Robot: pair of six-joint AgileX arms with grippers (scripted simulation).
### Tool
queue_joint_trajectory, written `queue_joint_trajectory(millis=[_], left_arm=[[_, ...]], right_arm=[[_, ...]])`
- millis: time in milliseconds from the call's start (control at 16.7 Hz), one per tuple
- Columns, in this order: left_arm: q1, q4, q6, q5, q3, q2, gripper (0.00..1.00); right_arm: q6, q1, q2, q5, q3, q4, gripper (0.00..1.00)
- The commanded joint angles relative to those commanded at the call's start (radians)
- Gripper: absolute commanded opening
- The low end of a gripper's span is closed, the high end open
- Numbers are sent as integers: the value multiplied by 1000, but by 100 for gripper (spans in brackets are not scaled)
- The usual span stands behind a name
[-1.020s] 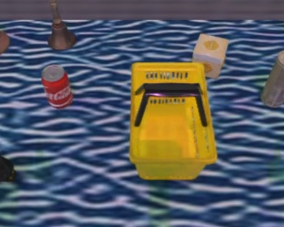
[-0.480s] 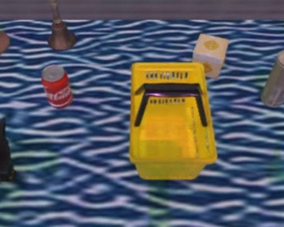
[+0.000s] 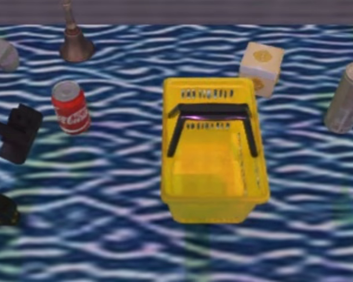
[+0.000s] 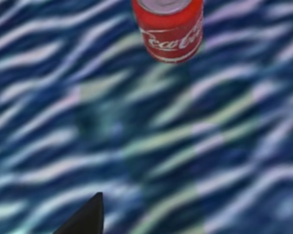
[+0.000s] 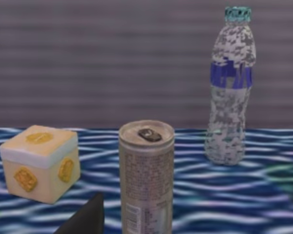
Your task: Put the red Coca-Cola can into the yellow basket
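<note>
The tabletop (image 3: 106, 235) carries a rippling blue and white wave pattern. At its middle stands the yellow basket (image 3: 214, 202), upright, with slotted walls and its black handle (image 3: 212, 110) folded across the far half of the opening; nothing lies inside it. At the right edge a tall grey-silver can (image 3: 345, 100) stands upright, and a clear bottle with a blue label (image 5: 231, 87) stands behind it in the right wrist view. A cream cube with yellow medallions (image 3: 262, 66) sits just beyond the basket's far right corner. A brown bell (image 3: 75, 41) stands at the far left. The red Coca-Cola can (image 3: 70, 107) stands upright on the left side of the tabletop, well apart from the basket, its silver top showing. The left gripper (image 3: 17, 134) hovers just left of the can, not touching it; whether its jaws are apart or together I cannot tell. The right gripper appears only as one dark fingertip (image 5: 85, 217) in its own wrist view, so its jaws cannot be judged either.
</note>
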Motion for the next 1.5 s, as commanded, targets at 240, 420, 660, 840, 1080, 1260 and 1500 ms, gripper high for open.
queue_joint_trajectory(millis=[240, 420, 660, 840, 1080, 1260, 1500], left_arm=[[-26, -252, 116, -4, 383, 430, 100], [-36, -401, 193, -13, 661, 727, 100], [-36, -530, 274, -30, 983, 1044, 100], [-31, -578, 314, -42, 1155, 1203, 100], [-26, -595, 335, -50, 1240, 1280, 100], [-26, -595, 335, -50, 1240, 1280, 100], [-28, -551, 333, -50, 1196, 1278, 100]], right_arm=[[0, 0, 0, 0, 0, 0, 100], [0, 0, 0, 0, 0, 0, 100], [0, 0, 0, 0, 0, 0, 100], [0, 0, 0, 0, 0, 0, 100], [0, 0, 0, 0, 0, 0, 100], [0, 0, 0, 0, 0, 0, 100], [0, 0, 0, 0, 0, 0, 100]])
